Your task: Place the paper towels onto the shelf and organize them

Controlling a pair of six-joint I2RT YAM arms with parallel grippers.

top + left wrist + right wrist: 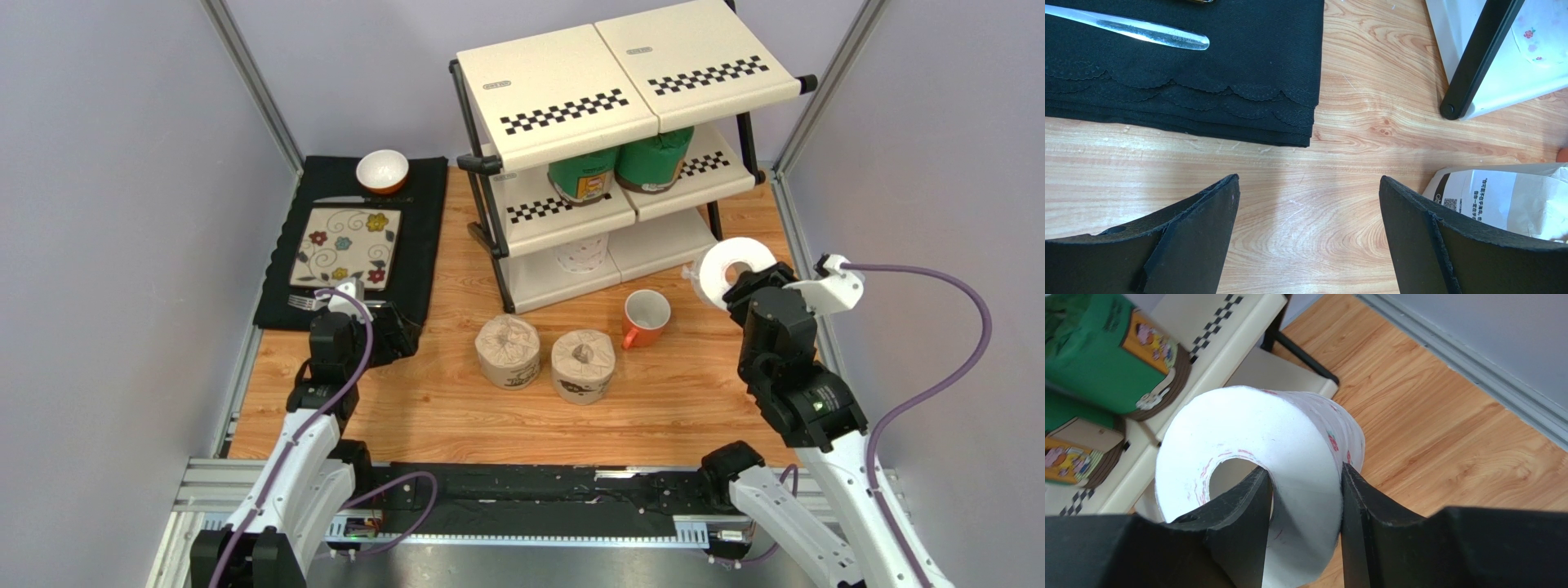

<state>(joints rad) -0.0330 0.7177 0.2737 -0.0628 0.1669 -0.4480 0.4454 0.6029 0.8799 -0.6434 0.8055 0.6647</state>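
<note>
Placement of the held white roll [1247,429] is the step in hand, judged from how the remaining rolls lie. The right claw [1306,490] is clamped on this roll, one finger inside the hollow core and one against the outer wrap, and holds it just beside the shelf [577,92], at the shelf's 4 o'clock corner. To do the step well, carry the roll toward the bottom tier, where the second white roll [583,251] appears to sit, though the upper panels shade that tier and the free space beside it is hard to judge. Keep the roll clear of the black frame tube on entry, and release only once it bears fully on the panel. The two green rolls [654,157] occupy the middle tier side by side. The two brown rolls [508,349] stand on end on the wooden surface [429,404] at the shelf's 6 o'clock, with an orange mug [646,316] near them at their 2 o'clock. The left claw [1309,202] hangs spread wide and empty over the wood, off the 5 o'clock corner of the black placemat [417,233]. Grey walls enclose the cell on three sides.
</note>
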